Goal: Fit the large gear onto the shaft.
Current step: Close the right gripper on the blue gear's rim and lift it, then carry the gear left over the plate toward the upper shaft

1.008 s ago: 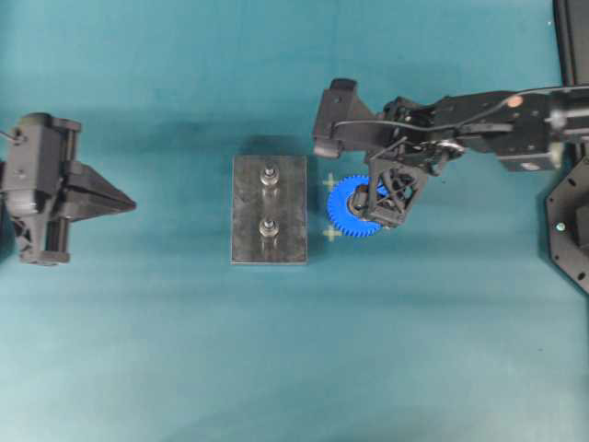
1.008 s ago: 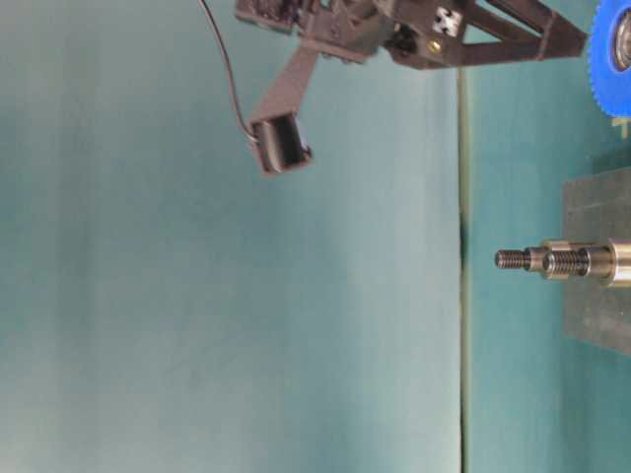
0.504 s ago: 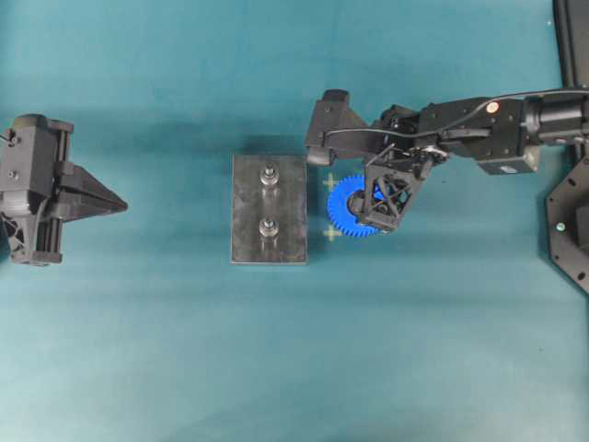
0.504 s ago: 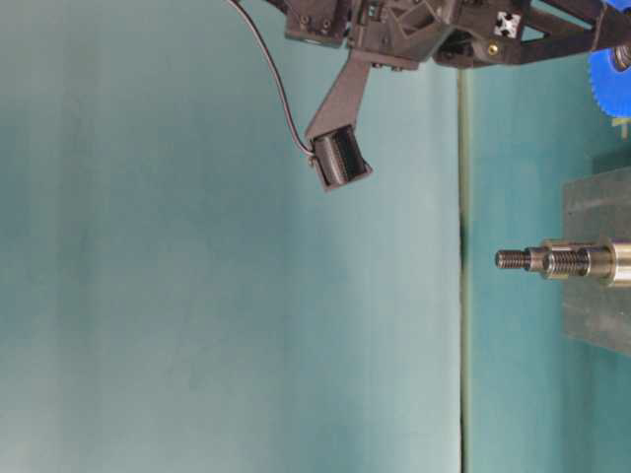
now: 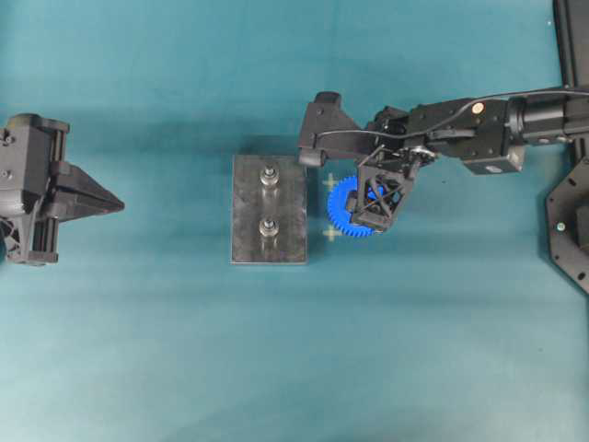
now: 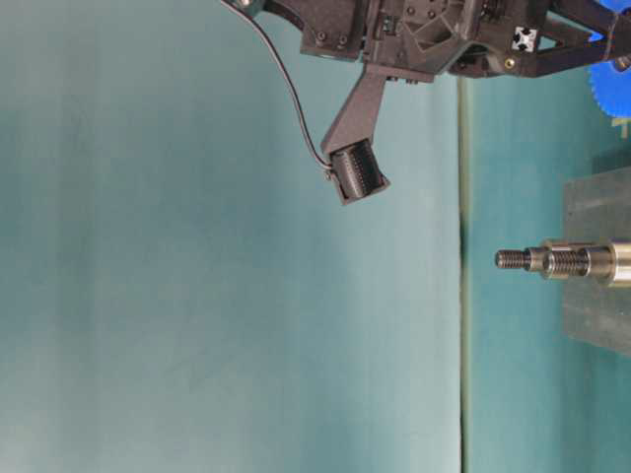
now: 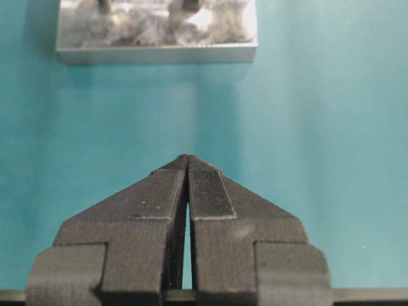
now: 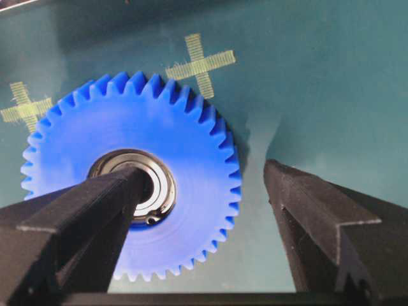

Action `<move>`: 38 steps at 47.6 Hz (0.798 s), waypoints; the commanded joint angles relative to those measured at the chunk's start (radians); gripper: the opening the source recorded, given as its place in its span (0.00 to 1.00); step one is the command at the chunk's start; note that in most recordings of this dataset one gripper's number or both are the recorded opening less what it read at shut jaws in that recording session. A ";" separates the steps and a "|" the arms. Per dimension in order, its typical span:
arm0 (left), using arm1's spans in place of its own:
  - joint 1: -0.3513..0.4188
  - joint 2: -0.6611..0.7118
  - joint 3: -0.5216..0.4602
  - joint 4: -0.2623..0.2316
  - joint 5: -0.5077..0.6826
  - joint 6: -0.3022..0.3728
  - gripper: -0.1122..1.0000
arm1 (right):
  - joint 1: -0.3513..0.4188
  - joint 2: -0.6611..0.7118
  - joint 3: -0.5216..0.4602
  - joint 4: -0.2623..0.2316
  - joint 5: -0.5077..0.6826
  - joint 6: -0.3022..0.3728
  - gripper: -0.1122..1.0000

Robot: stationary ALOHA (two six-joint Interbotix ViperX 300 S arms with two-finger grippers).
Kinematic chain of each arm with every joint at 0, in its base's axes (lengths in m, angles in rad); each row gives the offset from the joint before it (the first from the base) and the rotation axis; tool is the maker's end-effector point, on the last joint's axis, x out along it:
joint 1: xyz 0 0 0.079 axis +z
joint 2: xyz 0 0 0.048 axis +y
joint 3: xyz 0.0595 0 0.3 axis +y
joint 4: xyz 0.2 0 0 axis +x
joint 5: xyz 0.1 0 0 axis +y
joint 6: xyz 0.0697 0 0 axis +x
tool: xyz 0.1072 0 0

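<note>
Looking down, the right claw (image 5: pixel 375 204) hangs over the large gear (image 5: pixel 347 208), which lies flat beside the plate (image 5: pixel 244 221). Its wrist view shows fingers spread, one over the bore and one past the rim; closing off-centre could skid the gear. The left claw (image 7: pixel 187 167) is pressed together, the shaft (image 5: pixel 269 227) well ahead.

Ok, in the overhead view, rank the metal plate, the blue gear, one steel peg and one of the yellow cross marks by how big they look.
1. Metal plate, clearly largest.
2. Blue gear, though the right gripper hides part of it.
3. Steel peg and yellow cross mark look about alike, so no ranking between them.
</note>
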 commanded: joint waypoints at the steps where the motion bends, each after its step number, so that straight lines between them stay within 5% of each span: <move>1: 0.000 -0.002 -0.009 0.003 -0.003 -0.002 0.10 | -0.006 0.003 -0.011 -0.005 -0.005 -0.006 0.90; 10: 0.000 -0.003 -0.009 0.003 -0.003 -0.017 0.10 | -0.006 0.008 -0.017 -0.005 0.051 0.008 0.84; 17: 0.000 -0.003 -0.008 0.003 -0.003 -0.017 0.10 | -0.011 0.015 -0.034 -0.003 0.135 0.009 0.55; 38: 0.000 -0.003 -0.009 0.003 -0.003 -0.018 0.10 | -0.018 -0.038 -0.149 -0.003 0.179 0.025 0.54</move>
